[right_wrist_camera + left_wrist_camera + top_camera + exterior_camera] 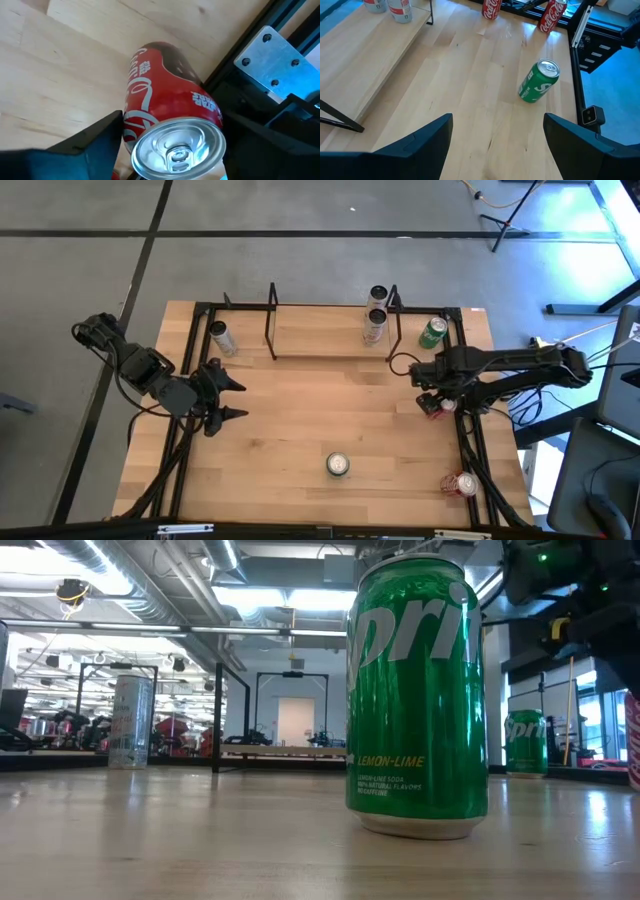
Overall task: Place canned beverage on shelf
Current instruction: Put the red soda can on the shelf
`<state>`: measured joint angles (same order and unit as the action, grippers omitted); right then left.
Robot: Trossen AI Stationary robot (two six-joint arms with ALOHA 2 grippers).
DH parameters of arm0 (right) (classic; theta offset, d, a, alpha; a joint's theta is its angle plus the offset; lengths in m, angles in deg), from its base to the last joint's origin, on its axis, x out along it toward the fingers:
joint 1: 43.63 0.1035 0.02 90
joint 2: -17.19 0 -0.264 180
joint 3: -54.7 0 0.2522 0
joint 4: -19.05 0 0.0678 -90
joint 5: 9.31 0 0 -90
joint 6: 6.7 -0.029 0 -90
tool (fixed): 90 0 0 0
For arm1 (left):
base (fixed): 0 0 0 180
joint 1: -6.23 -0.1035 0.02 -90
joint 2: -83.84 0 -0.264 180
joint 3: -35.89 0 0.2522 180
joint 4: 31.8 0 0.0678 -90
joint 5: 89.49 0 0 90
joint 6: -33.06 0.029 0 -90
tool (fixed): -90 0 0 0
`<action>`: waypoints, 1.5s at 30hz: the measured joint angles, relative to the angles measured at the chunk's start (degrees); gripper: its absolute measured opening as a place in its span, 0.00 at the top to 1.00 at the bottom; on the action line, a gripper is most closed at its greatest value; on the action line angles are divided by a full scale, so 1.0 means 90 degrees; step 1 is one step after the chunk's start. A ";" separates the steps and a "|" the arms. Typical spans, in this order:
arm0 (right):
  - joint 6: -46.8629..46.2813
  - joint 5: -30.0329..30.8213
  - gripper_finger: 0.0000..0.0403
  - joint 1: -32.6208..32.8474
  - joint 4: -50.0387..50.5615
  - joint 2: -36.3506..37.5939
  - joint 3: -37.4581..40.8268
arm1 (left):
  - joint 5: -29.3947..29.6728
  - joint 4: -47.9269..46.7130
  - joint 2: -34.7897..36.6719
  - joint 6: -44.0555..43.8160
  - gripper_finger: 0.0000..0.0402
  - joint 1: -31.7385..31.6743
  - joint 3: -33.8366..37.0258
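My right gripper [441, 406] is at the table's right edge, closing on a red cola can [165, 95], which also shows in the high view [432, 408]. My left gripper [226, 395] is open and empty over the table's left part; its wrist view [497, 145] shows only bare wood between the fingers. The shelf [335, 330], black rods on a light wooden board, stands at the far edge. Two silver cans [376, 310] stand upright on the shelf's right end. My right gripper has the red can's side wall, near the can's top [131, 131], between its two fingers, one on each side. The fingers come from above, slanting down. The can stands about upright, lid [177, 146] up. I cannot tell whether its base is off the table.
A green can [338, 465] stands near the front middle and fills the low view [415, 700]. Another green can [432, 332] stands right of the shelf, a silver can [220, 337] left of it, a second red can [462, 485] at the front right. Black frame rails [470, 440] edge the table.
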<state>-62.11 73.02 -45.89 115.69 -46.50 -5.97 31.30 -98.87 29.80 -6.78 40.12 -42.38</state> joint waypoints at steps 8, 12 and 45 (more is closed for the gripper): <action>0.0079 -0.0083 0.40 0.0002 0.0048 -0.0116 -0.0057 | 0.0008 0.0001 -0.0001 0.0001 0.26 0.0000 0.0000; 0.0266 0.0017 0.40 0.0005 -0.0215 -0.0131 -0.0457 | 0.0008 0.0001 0.0000 0.0001 0.26 0.0000 0.0000; 0.4967 0.1164 0.40 0.0245 -0.0681 -0.4818 -0.5518 | 0.0012 0.0001 -0.0002 0.0163 0.26 0.0000 0.0000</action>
<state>-17.40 83.50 -43.68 109.56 -89.87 -55.63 31.41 -98.86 29.78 -5.32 40.12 -42.38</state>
